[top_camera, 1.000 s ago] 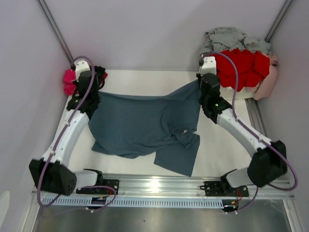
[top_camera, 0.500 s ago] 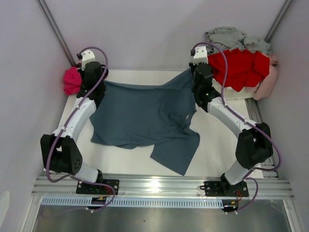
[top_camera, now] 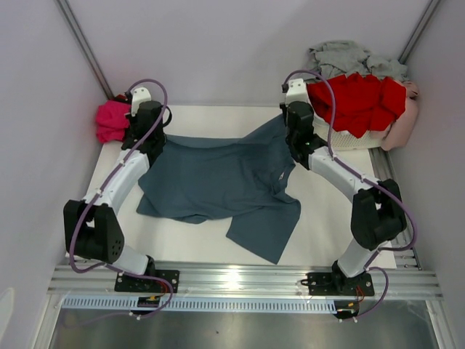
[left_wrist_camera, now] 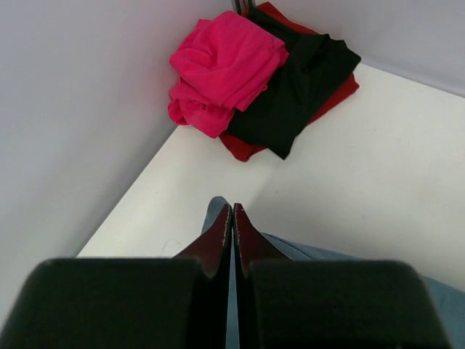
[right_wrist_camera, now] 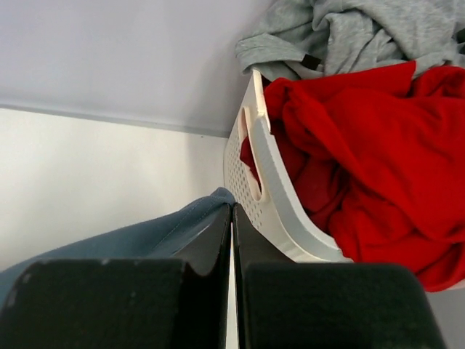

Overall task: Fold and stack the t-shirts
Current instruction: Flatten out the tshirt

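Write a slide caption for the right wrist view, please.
Right end effector shut on the blue shirt beside the basket with red shirts and grey shirts.

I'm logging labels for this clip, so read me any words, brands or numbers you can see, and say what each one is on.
No text can be read in any view.
neck label on the blue-grey t-shirt: too small to read.
small coloured sticker on the front rail: too small to read.

Two grippers: left gripper (left_wrist_camera: pixel 232 218), right gripper (right_wrist_camera: pixel 232 214); one slate blue-grey t-shirt (top_camera: pixel 211 178); one magenta-pink t-shirt (left_wrist_camera: pixel 221 69); one black t-shirt (left_wrist_camera: pixel 301 80); one red garment (left_wrist_camera: pixel 243 147) beneath it; one white lattice basket (right_wrist_camera: pixel 272 189); its red cloth (right_wrist_camera: pixel 363 160) and grey cloth (right_wrist_camera: pixel 349 29) cannot be counted.
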Robot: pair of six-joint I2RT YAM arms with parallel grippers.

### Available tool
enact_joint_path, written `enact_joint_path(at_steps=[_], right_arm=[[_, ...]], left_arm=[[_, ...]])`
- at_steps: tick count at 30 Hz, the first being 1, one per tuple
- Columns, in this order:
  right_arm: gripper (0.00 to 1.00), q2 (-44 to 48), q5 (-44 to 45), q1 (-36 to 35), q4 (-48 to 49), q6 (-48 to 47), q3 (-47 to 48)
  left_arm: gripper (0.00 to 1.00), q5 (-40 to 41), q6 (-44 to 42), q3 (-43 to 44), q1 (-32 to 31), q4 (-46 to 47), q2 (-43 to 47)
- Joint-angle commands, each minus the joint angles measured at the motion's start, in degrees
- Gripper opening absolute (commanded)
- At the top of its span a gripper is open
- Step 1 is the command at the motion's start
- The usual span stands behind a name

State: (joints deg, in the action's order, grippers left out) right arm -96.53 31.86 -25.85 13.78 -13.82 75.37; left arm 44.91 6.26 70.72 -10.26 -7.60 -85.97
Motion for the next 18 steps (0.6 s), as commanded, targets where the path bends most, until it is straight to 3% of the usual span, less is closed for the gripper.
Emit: enact_joint_path(at_steps=[1, 5, 8, 13, 18], right_arm=[[0.0, -5.5, 0.6, 0.6, -0.1, 0.2, 5.3], [0.0, -13.0, 0.9, 2.5, -6.6, 1.1, 22.3], [0.0, -18.6, 0.8, 4.1, -10.7, 3.5, 29.9], [0.0, -26.2, 0.6, 7.2, -16.2, 7.8, 37.4], [0.0, -31.5, -1.8, 10.2, -17.6, 11.5, 39.5]], left_arm=[[0.0, 1.8, 2.0, -0.1, -0.4, 1.1, 2.5], [0.0, 3.0, -0.6, 5.9, -0.2, 1.6, -0.7], [0.0, 2.3, -3.4, 10.6, 0.6, 3.8, -4.5], [0.0, 0.1, 0.6, 22.5, 3.1, -5.1, -15.0], [0.0, -1.7, 1.9, 41.9, 4.6, -16.3, -29.0]])
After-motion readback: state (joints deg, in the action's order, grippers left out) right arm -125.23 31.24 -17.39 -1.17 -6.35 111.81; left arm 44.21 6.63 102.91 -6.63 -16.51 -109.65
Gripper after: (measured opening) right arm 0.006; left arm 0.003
